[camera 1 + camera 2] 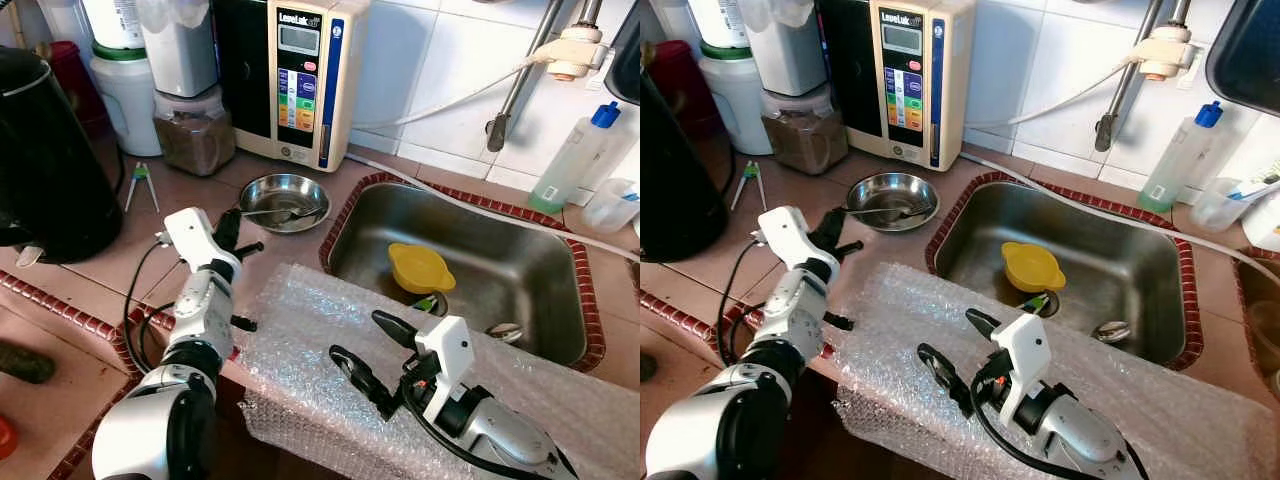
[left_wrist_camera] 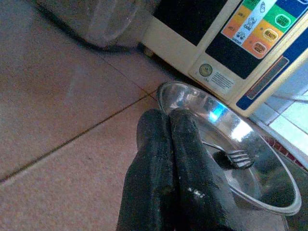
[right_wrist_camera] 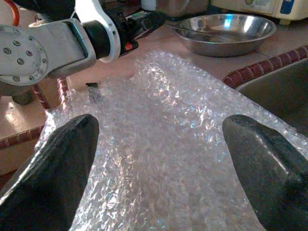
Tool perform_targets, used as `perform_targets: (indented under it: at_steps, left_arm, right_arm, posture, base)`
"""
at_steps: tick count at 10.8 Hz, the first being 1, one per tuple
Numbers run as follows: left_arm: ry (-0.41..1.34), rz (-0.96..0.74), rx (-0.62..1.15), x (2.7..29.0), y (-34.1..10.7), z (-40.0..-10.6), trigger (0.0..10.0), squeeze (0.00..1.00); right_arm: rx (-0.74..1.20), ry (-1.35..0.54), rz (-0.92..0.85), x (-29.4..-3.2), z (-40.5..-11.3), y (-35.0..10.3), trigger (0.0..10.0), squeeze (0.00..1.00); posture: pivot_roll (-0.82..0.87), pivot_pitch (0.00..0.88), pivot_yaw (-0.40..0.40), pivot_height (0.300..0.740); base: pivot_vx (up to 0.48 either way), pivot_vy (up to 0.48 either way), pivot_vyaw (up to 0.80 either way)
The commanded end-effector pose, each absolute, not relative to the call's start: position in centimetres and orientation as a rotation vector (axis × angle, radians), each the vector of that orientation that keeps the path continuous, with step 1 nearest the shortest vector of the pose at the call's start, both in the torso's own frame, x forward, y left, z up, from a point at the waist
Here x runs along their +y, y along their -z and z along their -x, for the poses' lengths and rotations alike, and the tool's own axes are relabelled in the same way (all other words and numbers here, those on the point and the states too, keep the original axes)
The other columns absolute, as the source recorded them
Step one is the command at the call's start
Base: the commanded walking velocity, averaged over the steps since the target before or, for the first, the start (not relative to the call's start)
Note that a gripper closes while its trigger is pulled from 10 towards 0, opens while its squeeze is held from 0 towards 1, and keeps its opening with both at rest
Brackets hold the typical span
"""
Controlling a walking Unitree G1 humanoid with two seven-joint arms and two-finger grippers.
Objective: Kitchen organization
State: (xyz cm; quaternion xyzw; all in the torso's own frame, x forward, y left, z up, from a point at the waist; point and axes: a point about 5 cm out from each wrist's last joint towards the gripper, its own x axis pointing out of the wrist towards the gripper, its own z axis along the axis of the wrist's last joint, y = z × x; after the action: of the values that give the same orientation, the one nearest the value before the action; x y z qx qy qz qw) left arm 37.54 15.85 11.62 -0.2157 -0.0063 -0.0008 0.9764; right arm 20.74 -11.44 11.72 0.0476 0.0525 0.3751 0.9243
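Left gripper [image 1: 238, 236]: fingers pressed together, holding fork handle, tip just beside rim of steel bowl [image 1: 284, 200] on counter [image 1: 90, 270]. Right gripper [image 1: 372, 348]: fingers spread wide, empty, hovering over bubble wrap [image 1: 300, 330] draped on counter edge.

Progress: early, fork in left gripper's grasp. Bowl not moved, fork [image 2: 234, 158] tines inside. Yellow bowl [image 1: 420, 267] sits in sink [image 1: 540, 250], plus one small metal item near drain, probably spoon.

Count: 2 bowls, 1 fork, 1 wrap sheet, 1 soap bottle [image 1: 572, 160].

Two silver arms with white wrist housings, looping black cables, left pincer [image 1: 236, 238] and right pincer [image 1: 372, 348] black-fingered.
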Motion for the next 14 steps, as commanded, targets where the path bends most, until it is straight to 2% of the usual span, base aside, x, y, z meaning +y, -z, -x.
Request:
perform_targets:
  at_steps: [1,4,5,6,9,14]
  left_arm:
    - [-0.016,0.406,-0.025,16.5,-11.9,-37.6,0.0,0.00]
    - [-0.049,0.396,-0.034,18.1,-11.6,-37.2,0.0,0.00]
    - [-0.039,0.415,-0.039,17.7,-11.8,-37.3,2.7,0.00]
    - [-0.028,0.457,-0.052,17.0,-12.1,-37.5,10.0,1.00]
    - [-0.007,0.594,-0.040,15.5,-12.3,-37.9,10.0,1.00]
    - [-0.022,0.707,-0.005,14.1,-12.3,-38.2,10.0,1.00]
  right_arm:
    - [0.110,-0.766,-0.088,-11.6,-20.9,-11.6,10.0,0.60]
    - [0.109,-0.772,-0.086,-11.5,-21.2,-11.6,10.0,0.60]
    - [0.109,-0.774,-0.085,-11.5,-21.2,-11.6,10.0,0.60]
    - [0.110,-0.775,-0.085,-11.5,-21.2,-11.5,10.0,0.59]
    - [0.109,-0.772,-0.085,-11.3,-21.2,-11.4,10.0,0.60]
    - [0.107,-0.769,-0.076,-11.2,-21.1,-11.3,10.0,0.60]
  posture:
    - [-0.04,0.000,-0.024,0.740]
    - [-0.03,0.000,-0.030,0.740]
    - [-0.03,0.000,-0.030,0.740]
    - [-0.03,0.000,-0.030,0.740]
    - [-0.03,0.000,-0.019,0.740]
    - [-0.04,0.000,-0.008,0.740]
  base:
    - [0.000,0.000,0.00]
    - [0.000,0.000,0.00]
    - [0.000,0.000,0.00]
    - [0.000,0.000,0.00]
    - [0.000,0.000,0.00]
    - [0.000,0.000,0.00]
